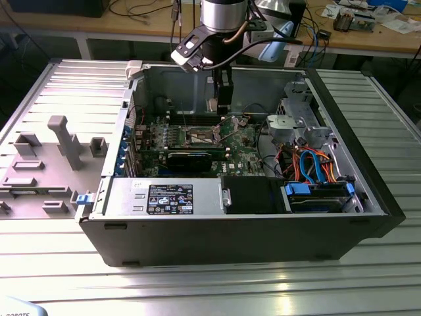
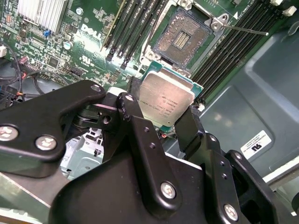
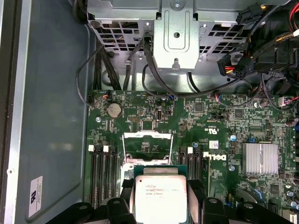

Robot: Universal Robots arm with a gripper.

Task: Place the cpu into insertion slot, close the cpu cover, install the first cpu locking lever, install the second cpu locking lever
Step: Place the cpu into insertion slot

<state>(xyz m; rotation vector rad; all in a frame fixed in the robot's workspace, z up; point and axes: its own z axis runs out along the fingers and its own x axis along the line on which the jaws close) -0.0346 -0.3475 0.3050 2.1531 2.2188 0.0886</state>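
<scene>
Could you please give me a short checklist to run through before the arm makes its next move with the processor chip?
1. Chip gripped: ok. The chip is clamped in the end effector.
2. Socket free: ok. The socket shows its bare contact field with nothing in it.
3. Cover out of the way: ok. In the first wrist view the cover stands raised off the socket.
4. Chip seated: not ok. It is held apart from the socket, tilted in the second wrist view.
5. Chip corners matched to the socket: cannot tell.
</scene>
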